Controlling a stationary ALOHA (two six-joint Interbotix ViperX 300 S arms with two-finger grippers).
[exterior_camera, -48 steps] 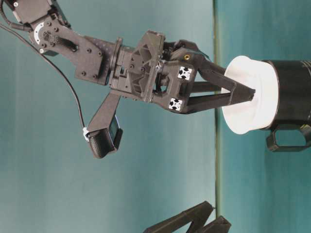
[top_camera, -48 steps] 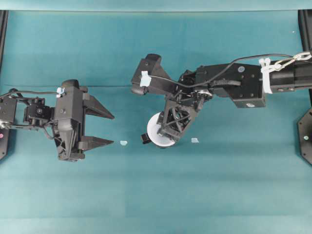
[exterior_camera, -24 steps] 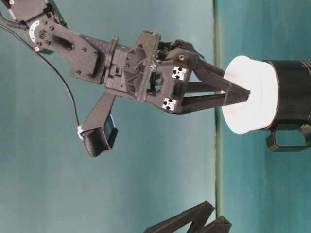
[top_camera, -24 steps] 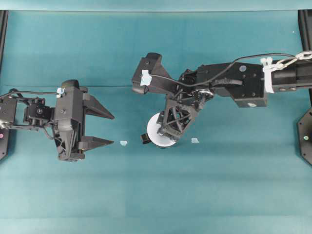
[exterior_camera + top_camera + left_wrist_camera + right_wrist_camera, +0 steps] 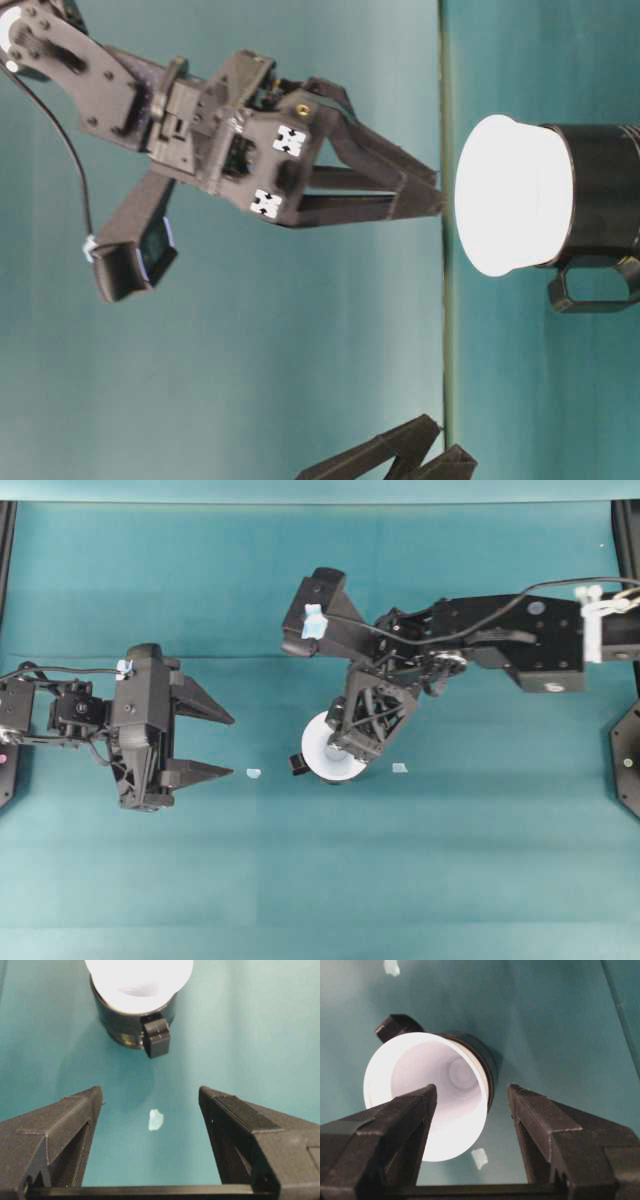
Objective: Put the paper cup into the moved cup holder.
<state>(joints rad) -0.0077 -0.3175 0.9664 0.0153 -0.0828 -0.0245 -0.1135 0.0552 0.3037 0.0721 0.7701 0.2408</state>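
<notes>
The white paper cup [image 5: 322,752] sits upright inside the glossy black cup holder [image 5: 600,190], its wide rim sticking out above the holder. The holder's stubby handle [image 5: 298,764] points toward the left arm. My right gripper [image 5: 345,748] is open and empty, hanging above the cup and apart from it [image 5: 438,195]. In the right wrist view the cup [image 5: 427,1090] and holder [image 5: 487,1062] lie below, between the fingers and mostly under the left one. My left gripper [image 5: 231,746] is open and empty, well short of the cup [image 5: 139,980] and holder [image 5: 125,1025].
Two small pale tape scraps lie on the teal cloth, one [image 5: 253,773] between the left gripper and the holder, one [image 5: 399,768] just right of the holder. Black frame parts [image 5: 625,760] stand at the table's side edges.
My right gripper has let go of the cup's rim and risen clear of it, jaws wider. The cup stays seated in the holder. The left arm has not moved.
</notes>
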